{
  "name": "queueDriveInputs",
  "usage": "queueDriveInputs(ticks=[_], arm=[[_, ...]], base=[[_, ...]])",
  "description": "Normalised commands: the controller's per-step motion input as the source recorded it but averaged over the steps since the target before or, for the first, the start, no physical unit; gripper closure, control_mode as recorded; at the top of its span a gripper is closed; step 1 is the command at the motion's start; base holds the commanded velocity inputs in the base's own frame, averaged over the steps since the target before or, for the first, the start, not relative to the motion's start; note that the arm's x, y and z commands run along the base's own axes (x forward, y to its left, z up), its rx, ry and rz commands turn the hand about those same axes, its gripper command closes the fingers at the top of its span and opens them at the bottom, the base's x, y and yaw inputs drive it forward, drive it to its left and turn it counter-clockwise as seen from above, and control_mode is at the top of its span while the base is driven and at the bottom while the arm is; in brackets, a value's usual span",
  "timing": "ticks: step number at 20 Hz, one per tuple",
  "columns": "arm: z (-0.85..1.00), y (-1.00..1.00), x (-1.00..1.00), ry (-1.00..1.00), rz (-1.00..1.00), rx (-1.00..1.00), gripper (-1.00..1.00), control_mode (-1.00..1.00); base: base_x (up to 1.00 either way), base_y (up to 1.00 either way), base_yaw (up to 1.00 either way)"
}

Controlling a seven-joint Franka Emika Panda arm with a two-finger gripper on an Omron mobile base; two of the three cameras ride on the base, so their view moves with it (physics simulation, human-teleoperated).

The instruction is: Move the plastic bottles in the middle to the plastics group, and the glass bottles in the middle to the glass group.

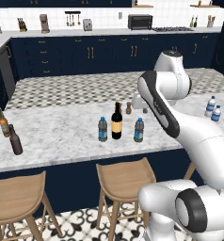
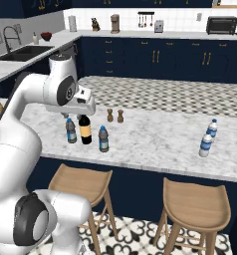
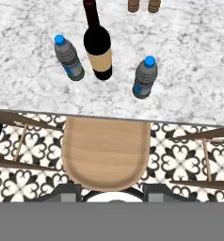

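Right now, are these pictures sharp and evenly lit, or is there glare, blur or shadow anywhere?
Left base view: flat, even light, slightly soft; the wine bottle casts hardly any shadow on the counter. Right base view: the same, no glare on the marble; the whitish water bottles look a little soft. Hand view: sharpest, looking steeply down, so the grey-tinted bottles appear foreshortened.

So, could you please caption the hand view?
Wine bottle between two water bottles on the marble counter, stool below.
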Motion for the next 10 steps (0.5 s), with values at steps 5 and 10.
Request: queueDriveInputs(ticks=[5, 10], arm=[[-0.1, -0.22, 0.0, 0.02, 0.0, 0.0, -1.0, -1.0], [-0.15, -0.3, 0.0, -0.08, 0.0, 0.0, -1.0, -1.0]], base=[[0.0, 0.0, 0.0], [0.0, 0.0, 0.0]])
